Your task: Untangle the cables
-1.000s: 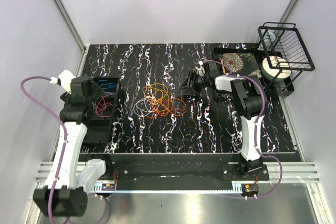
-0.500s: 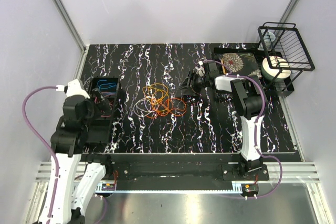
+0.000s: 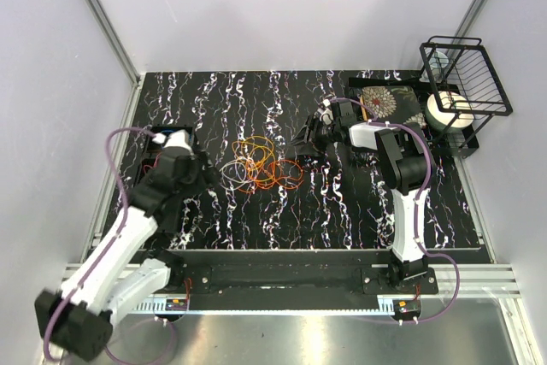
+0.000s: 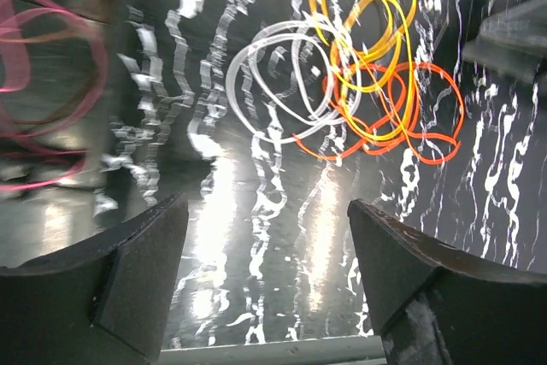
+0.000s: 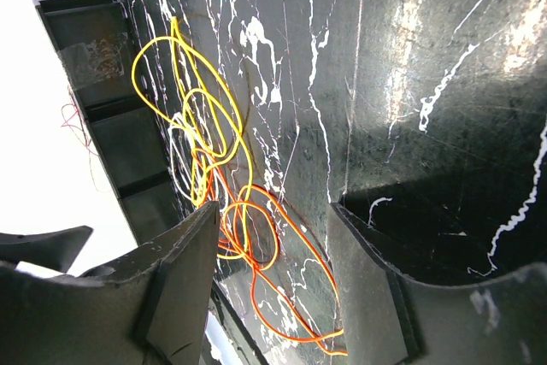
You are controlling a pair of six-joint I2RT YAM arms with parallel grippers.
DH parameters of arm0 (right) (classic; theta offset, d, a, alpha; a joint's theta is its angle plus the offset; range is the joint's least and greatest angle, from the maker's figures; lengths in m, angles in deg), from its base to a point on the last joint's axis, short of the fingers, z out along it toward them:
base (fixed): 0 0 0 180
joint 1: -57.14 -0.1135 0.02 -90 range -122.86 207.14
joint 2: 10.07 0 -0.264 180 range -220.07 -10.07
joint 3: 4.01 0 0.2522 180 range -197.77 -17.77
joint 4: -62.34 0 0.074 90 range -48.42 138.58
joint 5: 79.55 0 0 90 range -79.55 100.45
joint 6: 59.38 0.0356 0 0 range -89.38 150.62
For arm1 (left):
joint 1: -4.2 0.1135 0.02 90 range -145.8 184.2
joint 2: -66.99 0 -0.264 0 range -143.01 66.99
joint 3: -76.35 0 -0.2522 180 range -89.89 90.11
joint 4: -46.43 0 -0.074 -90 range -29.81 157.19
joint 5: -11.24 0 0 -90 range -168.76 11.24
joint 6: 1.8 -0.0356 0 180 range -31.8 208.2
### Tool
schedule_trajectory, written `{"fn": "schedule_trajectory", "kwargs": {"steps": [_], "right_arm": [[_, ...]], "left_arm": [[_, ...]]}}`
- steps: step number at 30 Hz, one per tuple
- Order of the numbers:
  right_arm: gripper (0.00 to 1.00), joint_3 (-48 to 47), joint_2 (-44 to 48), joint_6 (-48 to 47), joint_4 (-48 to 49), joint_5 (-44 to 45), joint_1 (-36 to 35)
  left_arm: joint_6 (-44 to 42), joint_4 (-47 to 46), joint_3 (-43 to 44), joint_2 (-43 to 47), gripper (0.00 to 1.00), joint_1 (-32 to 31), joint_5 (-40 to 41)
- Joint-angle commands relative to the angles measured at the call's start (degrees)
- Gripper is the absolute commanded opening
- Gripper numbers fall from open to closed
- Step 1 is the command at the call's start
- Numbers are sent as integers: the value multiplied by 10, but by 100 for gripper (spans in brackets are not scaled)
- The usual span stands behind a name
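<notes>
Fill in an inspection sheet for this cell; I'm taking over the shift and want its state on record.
Surface: black table with white veins.
Job's things: orange, yellow and pale cables overlapping in one tangle mid-table; pink cable in the black bin at left.
Clutter: wire rack, white roll, floral tray at far right.
Grippers: left gripper open, facing the tangle; right gripper open beside it; both empty.
Cables: purple hoses along both arms.
Surroundings: pale walls; metal rails at the table's sides and front; shiny metallic surface in front.
</notes>
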Motion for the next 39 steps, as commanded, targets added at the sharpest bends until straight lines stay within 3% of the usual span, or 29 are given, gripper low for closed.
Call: {"fn": "schedule_trajectory", "kwargs": {"steps": [1,10,18,33,35,39], "right_arm": [[60,-5,-28,-26,-32,45,-9],[60,-4,-27,-22,-30,40,-8],[60,-5,-29,-21,-31,37,-9],[60,-9,-35,-18,-30,34,-9],[60,-10,-35,-18,-29,33,-9],[60,-10,-37,-18,-30,33,-9]], "left_arm": [[36,-101,8,-96,77,-55,70],[52,-152,69,-293,71,-82,121],[47,-153,136,-406,61,-83,149],[91,-128,149,-483,51,-83,171],[94,-129,147,-485,45,-82,169],[93,-131,152,-491,6,-83,156]]}}
